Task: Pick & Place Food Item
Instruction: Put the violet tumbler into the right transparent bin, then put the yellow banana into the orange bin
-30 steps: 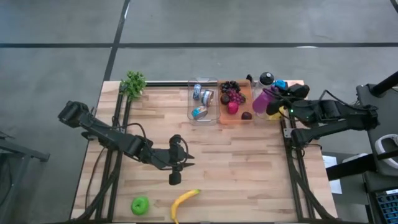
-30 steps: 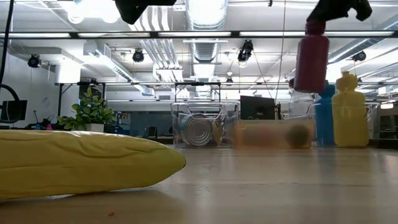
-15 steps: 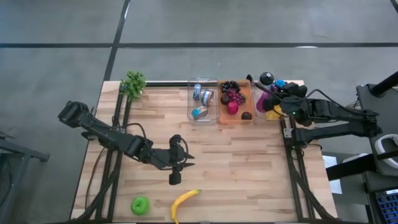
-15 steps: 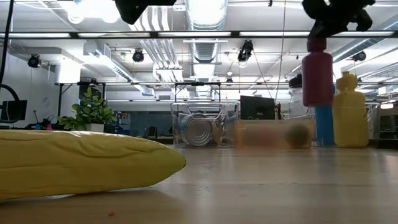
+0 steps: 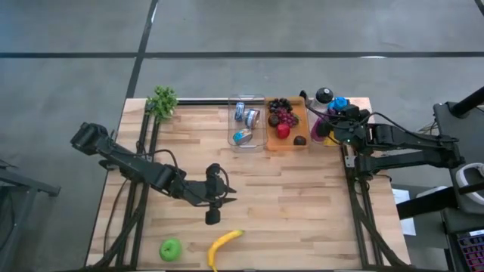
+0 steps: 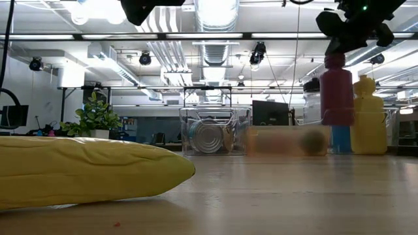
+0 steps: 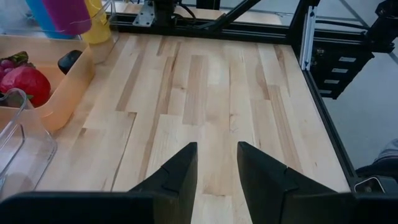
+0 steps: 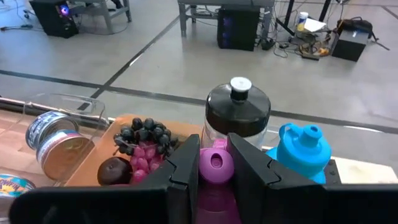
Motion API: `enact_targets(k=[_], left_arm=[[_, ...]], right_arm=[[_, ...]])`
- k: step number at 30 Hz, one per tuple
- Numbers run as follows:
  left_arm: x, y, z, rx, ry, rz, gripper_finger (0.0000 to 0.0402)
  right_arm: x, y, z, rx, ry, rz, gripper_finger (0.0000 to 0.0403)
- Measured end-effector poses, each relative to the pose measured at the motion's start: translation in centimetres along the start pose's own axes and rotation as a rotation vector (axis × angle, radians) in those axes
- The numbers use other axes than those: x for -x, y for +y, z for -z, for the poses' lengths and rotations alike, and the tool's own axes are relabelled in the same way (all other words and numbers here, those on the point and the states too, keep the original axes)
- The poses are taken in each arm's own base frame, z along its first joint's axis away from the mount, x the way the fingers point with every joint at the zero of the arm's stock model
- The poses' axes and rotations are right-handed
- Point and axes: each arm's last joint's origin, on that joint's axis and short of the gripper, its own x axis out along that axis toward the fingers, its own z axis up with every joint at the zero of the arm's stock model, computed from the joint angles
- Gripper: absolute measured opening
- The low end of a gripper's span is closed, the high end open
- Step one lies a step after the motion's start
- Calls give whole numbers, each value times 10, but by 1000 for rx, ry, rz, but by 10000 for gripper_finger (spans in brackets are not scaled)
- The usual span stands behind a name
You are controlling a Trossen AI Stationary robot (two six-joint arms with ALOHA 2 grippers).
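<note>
My right gripper (image 8: pixel 216 158) is shut on a magenta bottle (image 6: pixel 336 91) over the table's far right corner. The bottle hangs among a black-capped clear bottle (image 8: pixel 238 115), a blue bottle (image 8: pixel 301 152) and a yellow bottle (image 6: pixel 369 117). My left gripper (image 5: pixel 212 217) hovers open above the middle of the table, with nothing between its fingers (image 7: pixel 180 171). A banana (image 5: pixel 225 245) and a green apple (image 5: pixel 171 249) lie near the front edge. My right gripper pinches the magenta bottle's cap (image 8: pixel 214 163) between its two fingers, one on each side. The fingers come in from the table's right side, slanting down. The bottle hangs upright below them, its base (image 6: pixel 336 123) clear of the tabletop.
An orange tray (image 5: pixel 299 113) with grapes, a red fruit and dark fruits stands at the far edge beside a clear bin (image 5: pixel 233 121) of cans. A small green plant (image 5: pixel 162 100) stands at the far left corner. Bare wood lies between the arms.
My right gripper has gone down with the magenta bottle, settling in among the other bottles. The bottle has come from a slight tilt to upright and hangs lower than before.
</note>
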Motion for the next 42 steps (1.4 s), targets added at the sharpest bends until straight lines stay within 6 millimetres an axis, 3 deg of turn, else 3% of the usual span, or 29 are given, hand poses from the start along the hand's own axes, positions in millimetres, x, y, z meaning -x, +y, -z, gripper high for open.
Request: enact_targets(k=[15,23,37,42], left_arm=[[0,0,0,25,0,0,118],[0,0,0,25,0,0,118],[0,0,0,25,0,0,118],[0,0,0,25,0,0,118]], right_arm=[[-14,4,31,5,59,40,63],[-15,3,35,-26,72,39,65],[-15,3,35,-36,73,37,160],[-11,6,25,-49,86,0,190]])
